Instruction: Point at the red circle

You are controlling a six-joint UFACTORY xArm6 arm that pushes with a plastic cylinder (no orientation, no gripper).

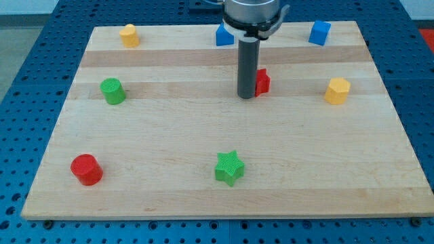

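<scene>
The red circle [87,169] is a short red cylinder at the board's lower left. My tip [247,97] is the lower end of a dark rod near the board's upper middle, far to the upper right of the red circle. The rod stands right against the left side of a small red block [262,82], partly hiding it, so its shape is unclear.
A green cylinder [112,91] sits at the left, a green star [229,167] at the bottom middle, a yellow heart [129,34] at the top left, a yellow hexagon [336,90] at the right, and blue blocks at the top middle [223,35] and top right [319,32].
</scene>
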